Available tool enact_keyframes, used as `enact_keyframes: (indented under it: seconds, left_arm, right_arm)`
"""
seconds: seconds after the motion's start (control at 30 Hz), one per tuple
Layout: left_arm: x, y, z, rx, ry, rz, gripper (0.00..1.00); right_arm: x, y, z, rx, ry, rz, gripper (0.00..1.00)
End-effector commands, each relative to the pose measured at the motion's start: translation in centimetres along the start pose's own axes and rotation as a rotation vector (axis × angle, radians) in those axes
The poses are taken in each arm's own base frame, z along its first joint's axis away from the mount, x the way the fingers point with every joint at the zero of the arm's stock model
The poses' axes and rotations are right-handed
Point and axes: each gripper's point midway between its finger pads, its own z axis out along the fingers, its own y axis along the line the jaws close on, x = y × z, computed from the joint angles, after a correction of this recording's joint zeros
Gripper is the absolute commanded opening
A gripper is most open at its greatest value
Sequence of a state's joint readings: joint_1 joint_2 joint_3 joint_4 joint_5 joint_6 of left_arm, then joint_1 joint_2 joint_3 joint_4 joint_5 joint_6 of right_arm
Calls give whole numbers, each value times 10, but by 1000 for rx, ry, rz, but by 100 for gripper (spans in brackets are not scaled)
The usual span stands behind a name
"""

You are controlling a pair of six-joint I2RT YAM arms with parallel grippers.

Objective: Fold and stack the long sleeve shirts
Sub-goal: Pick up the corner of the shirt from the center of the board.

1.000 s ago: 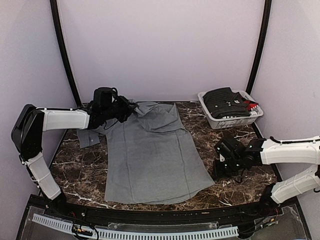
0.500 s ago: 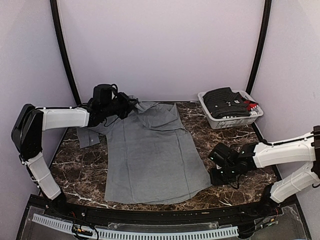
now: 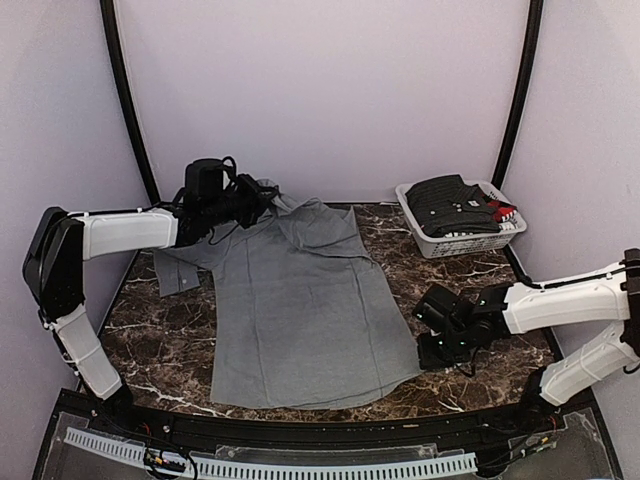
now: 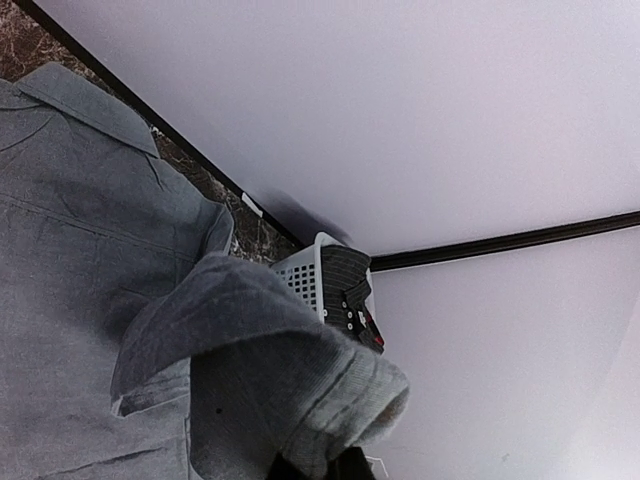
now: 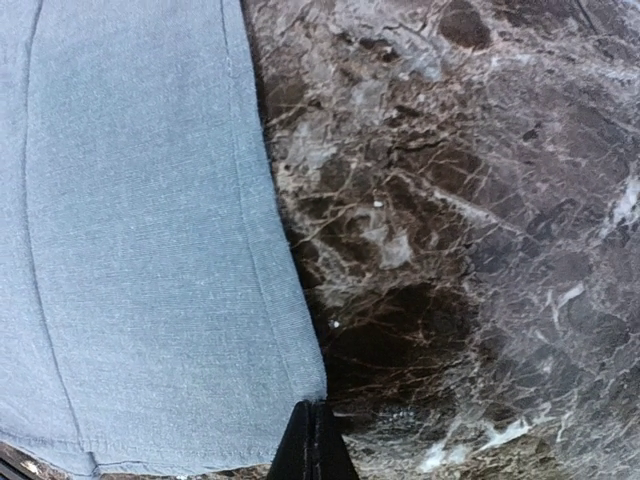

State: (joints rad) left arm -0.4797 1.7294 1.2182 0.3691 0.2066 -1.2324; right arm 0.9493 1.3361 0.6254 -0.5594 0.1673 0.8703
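A plain mid-grey long sleeve shirt (image 3: 300, 300) lies spread flat on the marble table, collar toward the back. My left gripper (image 3: 258, 200) is shut on its sleeve cuff (image 4: 340, 395) and holds it raised over the shirt's back left shoulder. Its fingertips (image 4: 352, 468) barely show under the cloth. My right gripper (image 3: 428, 352) is low at the shirt's front right hem corner (image 5: 300, 385). Its jaws stand pressed together, tips touching that corner. No cloth shows between them. A dark striped shirt (image 3: 450, 203) lies folded in the basket.
A white laundry basket (image 3: 467, 243) stands at the back right, also in the left wrist view (image 4: 303, 272). The shirt's other sleeve (image 3: 178, 272) lies at the left. Dark marble table (image 5: 460, 200) shows right of the hem. Walls close in on three sides.
My right gripper has moved left and down to the shirt's front right corner. My left gripper has lifted the cuff slightly up and back.
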Motion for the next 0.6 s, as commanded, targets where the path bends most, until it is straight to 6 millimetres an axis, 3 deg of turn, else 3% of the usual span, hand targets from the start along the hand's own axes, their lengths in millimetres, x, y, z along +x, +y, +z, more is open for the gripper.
enact_keyframes:
  seconds: [0.0, 0.23, 0.4, 0.57]
  left_arm:
    - [-13, -42, -14, 94, -30, 62, 0]
    - [-21, -56, -29, 115, -76, 85, 0]
    - [-32, -50, -47, 96, -139, 80, 0]
    - [-43, -36, -69, 54, -189, 72, 0]
  right_arm:
    - [-18, 5, -24, 0, -72, -3, 0]
    - [-38, 38, -53, -89, -156, -71, 0]
    - [-40, 74, -65, -169, -187, -172, 0]
    - [-32, 107, -65, -264, -169, -262, 0]
